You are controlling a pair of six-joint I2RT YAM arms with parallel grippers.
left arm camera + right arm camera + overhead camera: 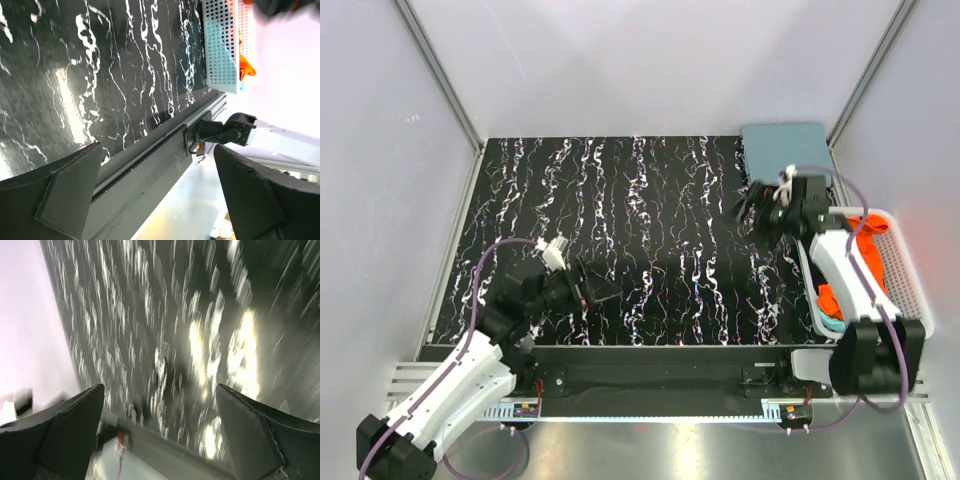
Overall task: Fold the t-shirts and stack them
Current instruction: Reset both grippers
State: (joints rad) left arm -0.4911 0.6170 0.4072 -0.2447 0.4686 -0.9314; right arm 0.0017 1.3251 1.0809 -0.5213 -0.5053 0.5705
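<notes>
A dusty grey-blue t-shirt (785,148) lies folded flat at the table's far right corner. In the white basket (910,270) at the right edge sit a bright orange t-shirt (873,258) and a bit of teal t-shirt (833,326). The right gripper (748,208) hovers open just in front of the folded shirt, holding nothing. Over the near left of the table, the left gripper (595,290) is open and empty. The left wrist view shows the left gripper (157,195) above the table's front rail, with the basket (220,50) and orange cloth (245,67) beyond. The right wrist view is blurred; the right gripper (160,435) is wide open over the table.
The black marbled table (640,220) is walled by white panels on three sides. A metal rail (150,165) runs along its near edge, where the right arm's base (225,132) is bolted. The right arm's forearm crosses the basket's left rim.
</notes>
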